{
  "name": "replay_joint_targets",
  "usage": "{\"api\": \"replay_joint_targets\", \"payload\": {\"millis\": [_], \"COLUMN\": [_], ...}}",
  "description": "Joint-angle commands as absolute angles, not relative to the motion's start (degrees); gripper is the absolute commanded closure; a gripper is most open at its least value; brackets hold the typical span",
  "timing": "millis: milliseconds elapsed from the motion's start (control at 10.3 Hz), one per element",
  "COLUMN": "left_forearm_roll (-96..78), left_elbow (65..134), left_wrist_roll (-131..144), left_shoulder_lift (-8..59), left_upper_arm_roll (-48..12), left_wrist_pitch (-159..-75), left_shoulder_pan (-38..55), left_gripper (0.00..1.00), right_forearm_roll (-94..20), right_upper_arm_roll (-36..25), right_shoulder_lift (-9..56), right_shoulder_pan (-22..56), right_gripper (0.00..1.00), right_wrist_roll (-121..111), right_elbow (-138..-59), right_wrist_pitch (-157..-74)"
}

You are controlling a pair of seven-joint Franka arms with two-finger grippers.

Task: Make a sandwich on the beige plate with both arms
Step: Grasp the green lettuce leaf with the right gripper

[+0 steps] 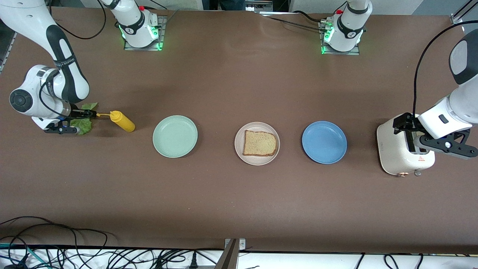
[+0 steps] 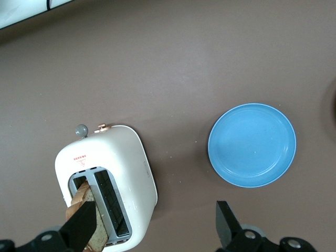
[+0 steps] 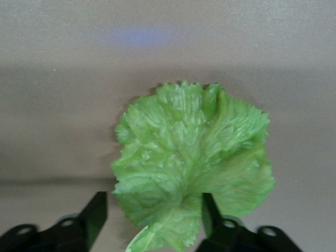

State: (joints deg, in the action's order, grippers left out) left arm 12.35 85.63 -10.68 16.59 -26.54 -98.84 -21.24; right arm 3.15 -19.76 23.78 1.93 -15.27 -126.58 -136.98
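Note:
The beige plate sits mid-table with one tan bread slice lying flat on it. A second bread slice stands in a slot of the white toaster, also seen in the left wrist view. My left gripper is open over the toaster, with one finger over that slice. The ruffled green lettuce leaf lies on the table at the right arm's end. My right gripper is open, its fingers on either side of the leaf's stem end.
A yellow squeeze bottle lies beside the lettuce. A mint-green plate lies between the bottle and the beige plate. A blue plate lies between the beige plate and the toaster. Cables hang along the table's front edge.

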Motion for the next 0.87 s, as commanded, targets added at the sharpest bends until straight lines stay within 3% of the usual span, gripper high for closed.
{"api": "replay_joint_targets", "payload": {"millis": [0,97,387,581,774], "left_forearm_roll": [13.4,13.4,13.4,13.4,13.4], "left_elbow": [85.9,85.9,85.9,85.9,85.9], "left_wrist_roll": [-10.5,-10.5,-10.5,-10.4,-10.3], "left_shoulder_lift": [16.2,16.2,16.2,16.2,16.2], "left_upper_arm_roll": [-27.0,-27.0,-27.0,-27.0,-27.0], "left_wrist_pitch": [-98.3,-98.3,-98.3,-98.3,-98.3], "left_shoulder_pan": [-21.5,-21.5,-21.5,-21.4,-21.4], "left_gripper": [0.0,0.0,0.0,0.0,0.0], "right_forearm_roll": [3.5,3.4,3.3,3.3,3.1], "right_upper_arm_roll": [-19.6,-19.6,-19.4,-18.9,-18.5], "right_shoulder_lift": [24.2,24.0,22.9,21.4,21.6], "right_shoulder_pan": [1.4,1.4,1.6,2.0,4.2], "right_gripper": [0.9,1.0,1.0,1.0,1.0], "right_wrist_roll": [-16.2,-16.1,-16.1,-16.1,-15.1], "right_elbow": [-126.2,-126.1,-123.5,-116.0,-104.0], "right_wrist_pitch": [-137.5,-137.3,-132.3,-120.2,-102.7]}}
